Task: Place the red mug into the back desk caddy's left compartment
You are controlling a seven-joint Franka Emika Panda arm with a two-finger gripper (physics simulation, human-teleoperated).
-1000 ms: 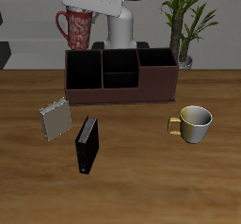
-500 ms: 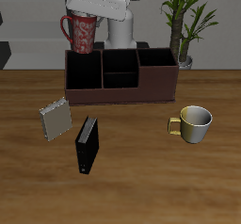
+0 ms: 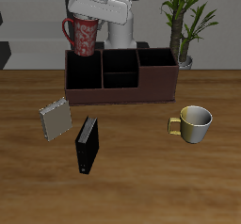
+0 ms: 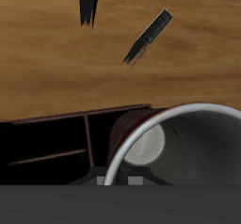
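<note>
Above the back desk caddy [image 3: 120,75], the pincer [image 3: 87,11] pinches the red mug [image 3: 82,34] by its rim, apparently over the left compartment [image 3: 84,70]. Nearer the worktop's [image 3: 141,185] front edge lies a yellowish-gold mug [image 3: 194,123].

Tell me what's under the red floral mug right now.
Beneath the red floral mug held by the end effector sits the dark brown desk caddy; its black-lined left compartment looks empty, though the mug covers part of its floor.
</note>
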